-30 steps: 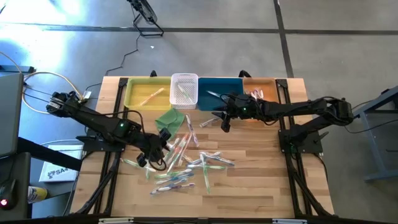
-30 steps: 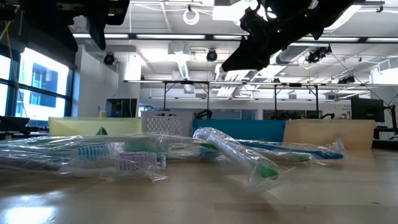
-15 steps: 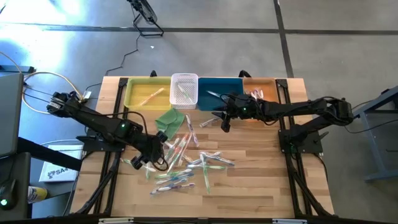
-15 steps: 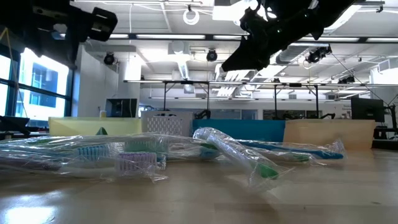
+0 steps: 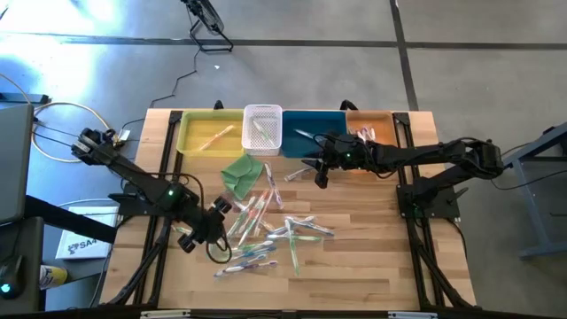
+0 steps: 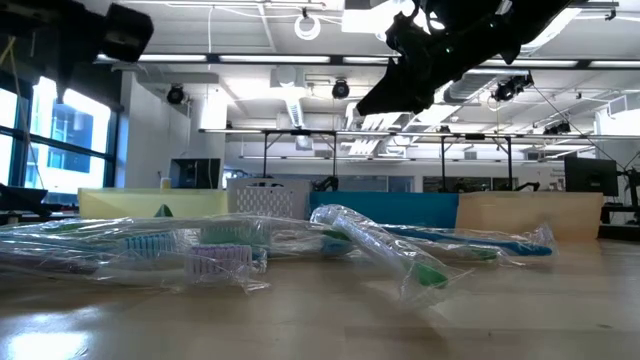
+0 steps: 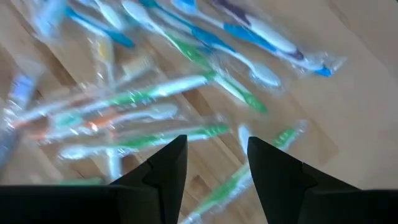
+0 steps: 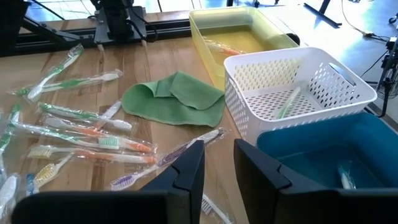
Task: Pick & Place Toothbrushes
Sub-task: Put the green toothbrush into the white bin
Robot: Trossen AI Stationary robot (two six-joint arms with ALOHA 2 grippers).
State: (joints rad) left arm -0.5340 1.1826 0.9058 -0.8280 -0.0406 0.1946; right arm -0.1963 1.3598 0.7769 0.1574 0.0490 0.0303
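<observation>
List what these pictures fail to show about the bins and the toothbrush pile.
- Tan bin: high view, right arm covers part of it; contents too small to count.
- Blue bin: right wrist view, cut off by the edge.
- Toothbrushes: left wrist view, blurred; count unclear.
- Bins' insides: low view, walls hide them, e.g. white basket.
- Left gripper: high view, too small to judge.

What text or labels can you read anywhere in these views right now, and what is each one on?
"SA4": a partial reading of dark print on the white box on the floor left of the table; the rest is cut off.
Toothbrushes: no print can be read on the clear wrappers in any view; the left wrist view is blurred.
Yellow bin, white basket, blue bin: no labels visible.
</observation>
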